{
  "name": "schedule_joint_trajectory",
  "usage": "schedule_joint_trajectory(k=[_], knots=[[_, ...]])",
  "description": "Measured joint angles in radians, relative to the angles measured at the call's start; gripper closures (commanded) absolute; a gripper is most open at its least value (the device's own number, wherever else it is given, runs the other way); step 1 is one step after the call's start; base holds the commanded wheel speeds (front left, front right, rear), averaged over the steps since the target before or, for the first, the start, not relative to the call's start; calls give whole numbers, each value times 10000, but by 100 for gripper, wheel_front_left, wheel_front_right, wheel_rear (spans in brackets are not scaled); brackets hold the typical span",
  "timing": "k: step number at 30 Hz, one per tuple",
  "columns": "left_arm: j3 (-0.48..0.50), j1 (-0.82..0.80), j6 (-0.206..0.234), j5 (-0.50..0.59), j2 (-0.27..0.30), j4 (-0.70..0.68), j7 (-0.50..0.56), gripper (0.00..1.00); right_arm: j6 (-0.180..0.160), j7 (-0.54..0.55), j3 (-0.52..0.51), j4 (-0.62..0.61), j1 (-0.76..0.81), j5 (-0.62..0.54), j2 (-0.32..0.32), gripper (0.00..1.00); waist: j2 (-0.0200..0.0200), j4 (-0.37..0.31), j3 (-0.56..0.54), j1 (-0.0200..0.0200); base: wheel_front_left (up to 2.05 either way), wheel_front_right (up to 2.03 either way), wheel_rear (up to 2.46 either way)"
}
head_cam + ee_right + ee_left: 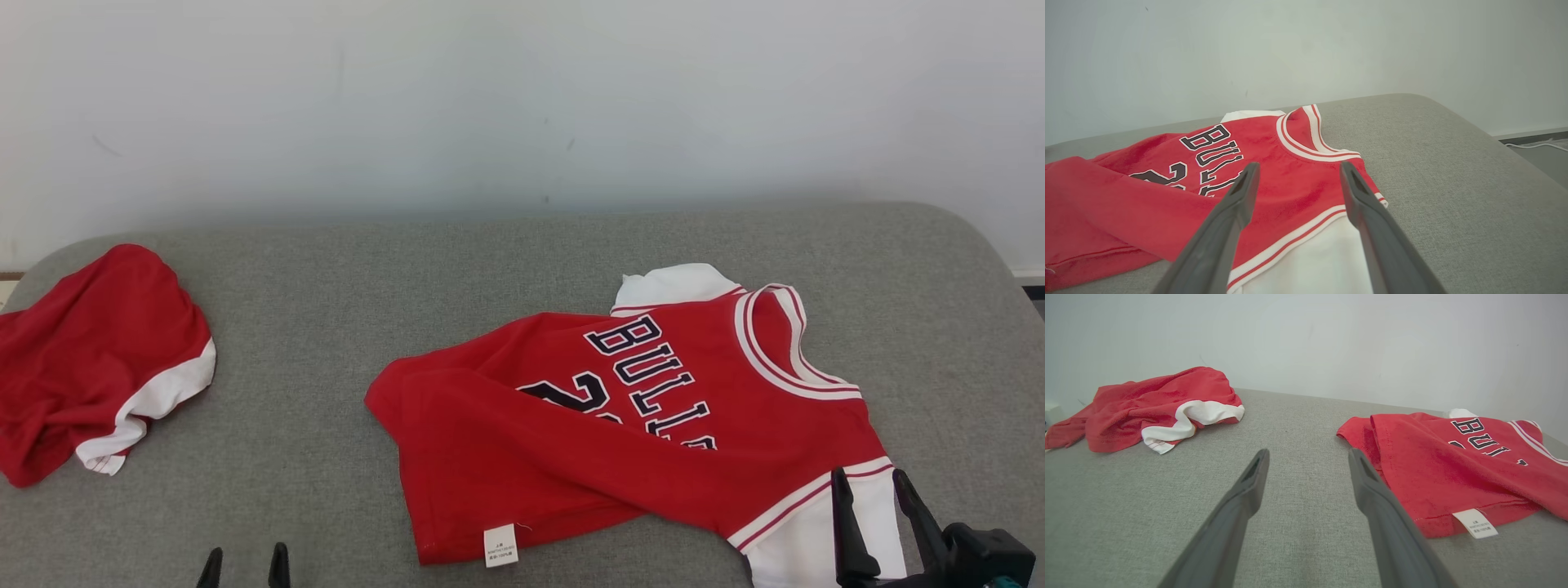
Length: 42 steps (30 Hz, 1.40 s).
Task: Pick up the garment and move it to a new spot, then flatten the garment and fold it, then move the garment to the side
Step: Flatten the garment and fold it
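Right end effector (870, 476) over jersey (620, 425)

Red jersey (653, 425), rumpled, partly folded, on grey cushion (490, 269)

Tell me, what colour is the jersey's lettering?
Black with white outline; lettering shows best in head view.

jersey lettering: black block letters edged in white (649, 374) read "bull" on the red knit jersey with white-striped collar (506, 441); a fifth letter is half hidden under a fold.
jersey number: a black "2" (571, 396) beside the word; the next digit is covered by cloth.
hem tag: small white sewn tag (500, 545) on the jersey's hem, print too small to read.
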Motion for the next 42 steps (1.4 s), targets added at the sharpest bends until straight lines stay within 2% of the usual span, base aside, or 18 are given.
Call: schedule_joint_trajectory(k=[15,27,42], knots=[[-1950,-822,-794,-556,-96,1555,0,0,0,957,-472,706,9,-81,-389,0,1,-215,184,0,0,0,0],[-2602,-1690,-940,-805,-98,2481,0,0,0,1024,-683,1267,-179,-234,-343,0,1,-662,810,1,0,0,0],[-2725,-2189,-876,-1014,-102,3335,0,0,0,1457,-491,1582,-237,90,-497,0,0,-1035,1166,1,0,0,0]])
